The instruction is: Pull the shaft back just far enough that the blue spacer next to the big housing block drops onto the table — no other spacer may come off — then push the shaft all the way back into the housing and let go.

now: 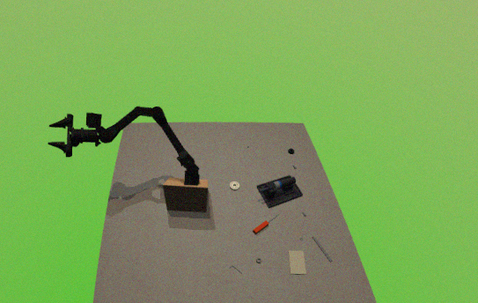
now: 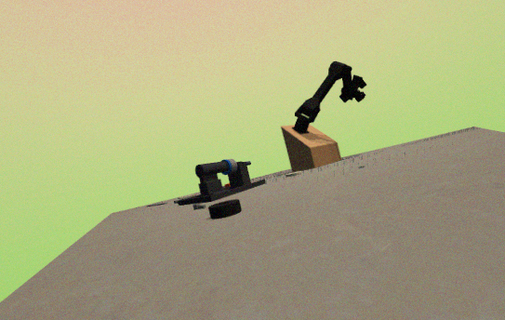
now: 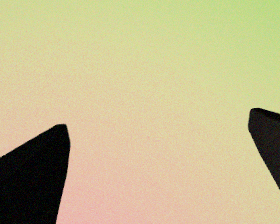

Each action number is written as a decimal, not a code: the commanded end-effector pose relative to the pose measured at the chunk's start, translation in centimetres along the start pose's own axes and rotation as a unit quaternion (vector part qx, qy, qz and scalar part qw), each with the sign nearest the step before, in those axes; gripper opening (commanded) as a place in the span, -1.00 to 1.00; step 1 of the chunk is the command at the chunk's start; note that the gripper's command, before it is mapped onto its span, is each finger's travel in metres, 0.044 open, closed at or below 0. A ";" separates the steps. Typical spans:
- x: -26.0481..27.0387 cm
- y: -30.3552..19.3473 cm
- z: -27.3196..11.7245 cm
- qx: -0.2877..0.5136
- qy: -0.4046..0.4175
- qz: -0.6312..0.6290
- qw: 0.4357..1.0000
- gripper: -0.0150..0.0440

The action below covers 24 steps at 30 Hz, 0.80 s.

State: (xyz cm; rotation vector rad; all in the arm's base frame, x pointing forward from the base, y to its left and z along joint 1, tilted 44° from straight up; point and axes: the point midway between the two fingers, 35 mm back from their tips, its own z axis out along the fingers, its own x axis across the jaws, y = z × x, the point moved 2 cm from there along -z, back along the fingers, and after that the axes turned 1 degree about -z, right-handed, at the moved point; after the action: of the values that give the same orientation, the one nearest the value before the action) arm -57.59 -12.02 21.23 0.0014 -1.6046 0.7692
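A dark assembly stands on a black base plate (image 1: 290,197) (image 2: 259,183) on the table. A thick black cylinder (image 1: 290,181) (image 2: 211,169) lies at one end over an upright block (image 2: 209,185). A second upright block (image 2: 242,176) stands at the other end, with a thin stub beyond it. Between them sit a blue spacer (image 1: 277,185) (image 2: 227,166) and a pale grey ring (image 2: 233,166), both up on the shaft line. Which block is the housing I cannot tell. My gripper (image 1: 49,135) (image 3: 162,126) is open and empty, high up and far from the assembly, facing away from it.
A wooden pedestal (image 1: 187,198) (image 2: 325,153) carries the arm. A white disc (image 1: 234,186), a black disc (image 1: 290,151) (image 2: 224,209), a red-handled screwdriver (image 1: 261,227), a thin rod (image 1: 322,249), a card (image 1: 297,262) and a small ring (image 1: 259,261) lie on the table.
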 end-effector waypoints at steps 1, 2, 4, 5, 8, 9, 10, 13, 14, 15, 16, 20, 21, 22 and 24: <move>-0.1 0.0 0.0 -0.002 -0.002 0.002 1.000 0.95; -0.5 -0.1 -0.1 -0.007 -0.009 0.007 1.000 1.00; -2.3 -1.1 -0.1 -0.016 -0.037 0.015 0.999 1.00; -3.5 -2.3 0.1 -0.008 -0.053 0.007 0.999 1.00; -6.8 -6.5 0.9 0.030 -0.096 -0.027 0.995 1.00; -7.7 -7.5 1.0 0.039 -0.107 -0.035 0.993 1.00; -8.6 -8.7 1.1 0.051 -0.118 -0.045 0.991 1.00; -11.7 -12.7 0.8 0.087 -0.156 -0.062 0.982 1.00; -12.7 -13.9 0.6 0.100 -0.168 -0.071 0.978 1.00; -13.6 -15.1 0.5 0.112 -0.178 -0.081 0.974 1.00; -14.5 -16.2 0.3 0.124 -0.188 -0.091 0.970 1.00; -18.1 -20.7 -0.8 0.175 -0.224 -0.133 0.949 1.00; -19.0 -22.0 -1.2 0.190 -0.233 -0.144 0.943 1.00; -20.0 -23.4 -1.8 0.206 -0.241 -0.156 0.935 1.00; -21.7 -26.0 -2.9 0.236 -0.256 -0.178 0.920 1.00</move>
State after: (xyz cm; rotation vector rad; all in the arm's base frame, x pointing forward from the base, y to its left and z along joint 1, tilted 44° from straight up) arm -43.68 -36.20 15.00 0.7101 -1.8118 0.8703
